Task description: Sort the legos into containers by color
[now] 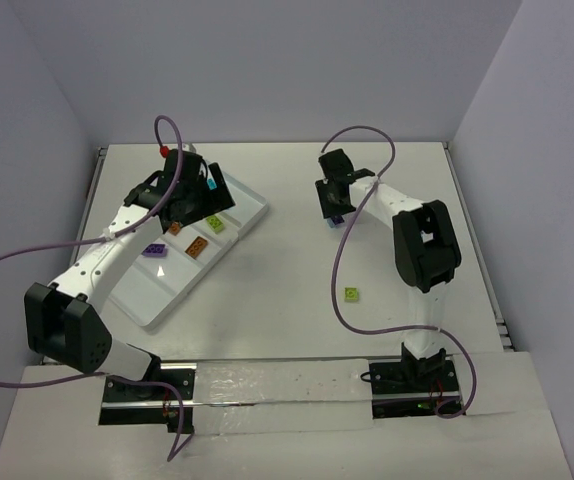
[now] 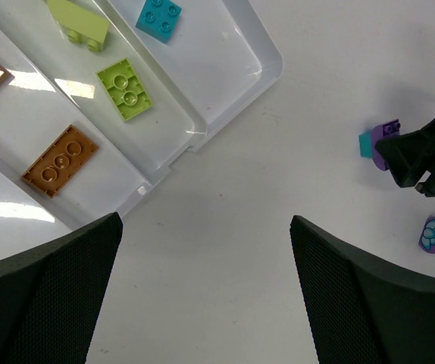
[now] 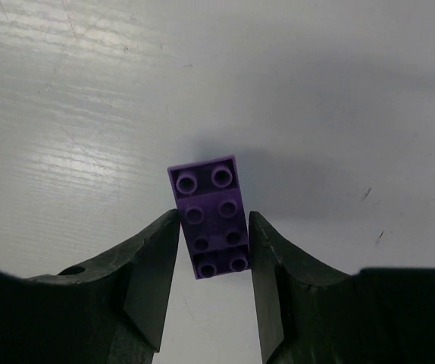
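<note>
Nearest, a lone lime green brick [image 1: 351, 294] lies on the white counter [image 1: 287, 320], well apart from everything else. Farther out on the left, the white tray [image 1: 252, 205] sits askew. One of its compartments holds two orange-brown bricks [image 2: 60, 160], the next holds lime bricks [image 2: 125, 89], and the end one a teal brick [image 2: 159, 17]. The left fingers [image 1: 195, 195] hover over the tray's far end, spread wide with nothing between them.

Farther still on the right, the right fingers [image 1: 335, 205] are closing in on the two long sides of an oblong purple brick [image 3: 204, 186], at its near half. It sits studs up, two wide and four long. Its long axis points away from the wrist, with the far end swung slightly left.

The counter is matte and faintly scratched, and plain pale walls close it in on three sides.
</note>
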Available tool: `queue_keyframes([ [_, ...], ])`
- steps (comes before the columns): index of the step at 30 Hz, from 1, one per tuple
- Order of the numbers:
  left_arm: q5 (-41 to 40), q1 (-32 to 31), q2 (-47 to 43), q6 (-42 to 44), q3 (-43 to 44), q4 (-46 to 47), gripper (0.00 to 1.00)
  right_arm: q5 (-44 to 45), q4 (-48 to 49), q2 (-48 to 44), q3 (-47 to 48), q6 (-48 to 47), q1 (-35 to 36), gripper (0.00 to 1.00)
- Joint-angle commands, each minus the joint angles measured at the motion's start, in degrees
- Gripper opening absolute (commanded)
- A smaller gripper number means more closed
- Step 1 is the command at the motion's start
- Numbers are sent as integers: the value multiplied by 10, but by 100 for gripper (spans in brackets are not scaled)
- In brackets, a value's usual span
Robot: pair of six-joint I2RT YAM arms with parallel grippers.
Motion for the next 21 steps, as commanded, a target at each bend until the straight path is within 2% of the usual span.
queue_keyframes([
  [1, -1, -4, 6, 3, 26, 3, 99, 13, 4, 19, 40, -7, -2, 34],
  [3, -3, -4, 7, 3, 26, 3, 99, 10, 0, 19, 48, -6, -2, 24],
  [6, -2, -4, 10, 4, 29, 1, 99, -1, 0, 14, 52, -4, -2, 21],
  [12, 1, -4, 10, 6, 31, -1, 99, -6, -5, 22, 57, 0, -2, 36],
  [21, 3, -4, 14, 10, 31, 1, 99, 8, 14, -13, 32, 25, -8, 38],
])
